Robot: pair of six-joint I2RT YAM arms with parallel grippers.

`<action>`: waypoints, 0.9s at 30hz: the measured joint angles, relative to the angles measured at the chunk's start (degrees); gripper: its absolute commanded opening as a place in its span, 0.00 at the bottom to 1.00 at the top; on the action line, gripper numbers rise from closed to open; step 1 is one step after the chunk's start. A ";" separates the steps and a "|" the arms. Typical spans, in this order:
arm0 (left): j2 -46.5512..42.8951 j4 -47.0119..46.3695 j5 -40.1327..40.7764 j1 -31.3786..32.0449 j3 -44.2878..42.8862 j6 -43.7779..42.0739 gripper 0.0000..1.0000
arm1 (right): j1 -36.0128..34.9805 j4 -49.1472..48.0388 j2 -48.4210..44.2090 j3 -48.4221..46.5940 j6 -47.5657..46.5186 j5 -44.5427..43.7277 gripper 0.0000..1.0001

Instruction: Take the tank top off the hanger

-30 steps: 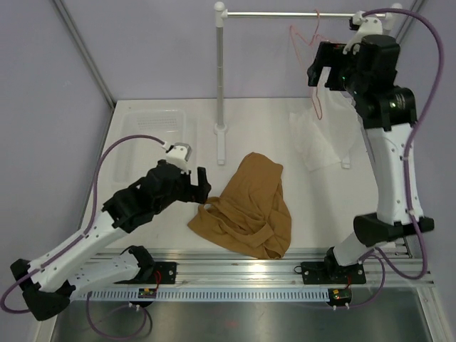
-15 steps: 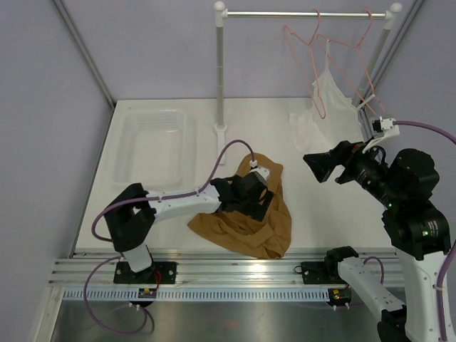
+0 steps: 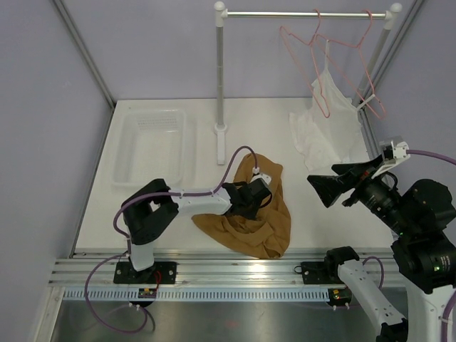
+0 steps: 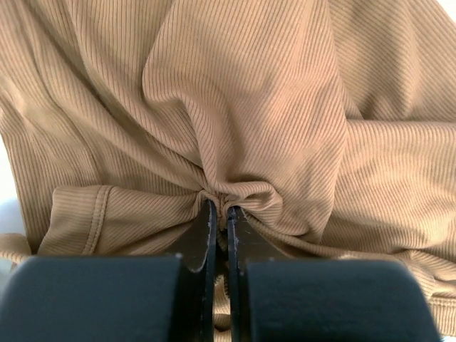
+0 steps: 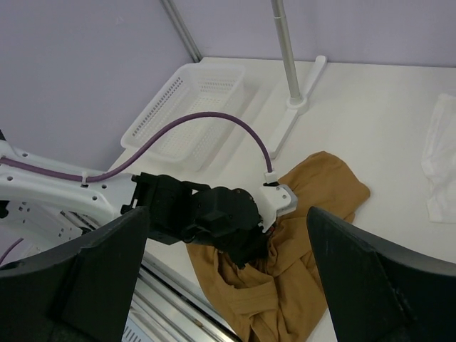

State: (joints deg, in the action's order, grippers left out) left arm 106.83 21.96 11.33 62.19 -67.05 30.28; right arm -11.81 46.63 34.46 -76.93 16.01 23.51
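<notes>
The tan-brown tank top (image 3: 260, 221) lies crumpled on the table near the front edge, off any hanger. My left gripper (image 3: 258, 202) is pressed down on its middle. In the left wrist view the jaws of the left gripper (image 4: 221, 211) are shut on a pinched fold of the tank top (image 4: 242, 107). My right gripper (image 3: 326, 179) hovers open to the right of the cloth, holding nothing. The right wrist view shows its fingers (image 5: 92, 278) wide apart, off to the right of the tank top (image 5: 306, 292). An empty pink hanger (image 3: 303, 44) hangs on the rail.
A second pink hanger (image 3: 350, 44) on the rail carries a white garment (image 3: 326, 128) that drapes onto the table. The rack's pole (image 3: 221, 71) stands at mid-back. A white basket (image 3: 152, 115) sits at the back left. The metal rail (image 3: 235, 274) runs along the front.
My left arm moved from the cloth's left side onto its middle and shut on a fold. My right arm moved away from the hanger rail but stayed high on the right.
</notes>
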 measured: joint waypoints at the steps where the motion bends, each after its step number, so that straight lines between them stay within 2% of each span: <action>1: -0.42 0.02 0.07 0.00 0.28 0.00 0.00 | -0.02 0.04 -0.48 0.20 -0.31 -0.04 0.99; 4: -3.80 3.04 1.38 0.00 1.29 -0.11 0.00 | 0.00 0.61 -0.81 0.85 -1.14 -0.50 0.99; 7: -11.15 8.09 4.11 -0.20 0.76 -0.79 0.00 | 0.00 1.33 -0.81 1.73 -1.68 -1.46 0.99; 12: -23.34 15.76 8.48 -4.22 -7.39 -3.26 0.00 | 0.00 1.49 -0.83 3.21 -2.14 -2.91 0.99; 18: -29.75 23.26 10.99 -18.12 -20.85 -7.04 0.00 | 0.00 1.66 -1.05 4.00 -2.34 -4.17 1.00; 24: -27.93 31.45 10.14 -32.98 -35.43 -11.61 0.00 | 0.00 1.75 -1.66 4.00 -2.75 -5.99 1.00; 27: -26.34 33.70 8.59 -39.41 -39.87 -13.33 0.00 | 0.00 1.84 -1.88 4.00 -2.84 -6.80 1.00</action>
State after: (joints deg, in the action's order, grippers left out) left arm 80.49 55.66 19.92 22.79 -106.91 16.95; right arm -11.81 48.47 32.58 -72.93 13.17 16.71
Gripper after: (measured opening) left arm 0.027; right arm 0.993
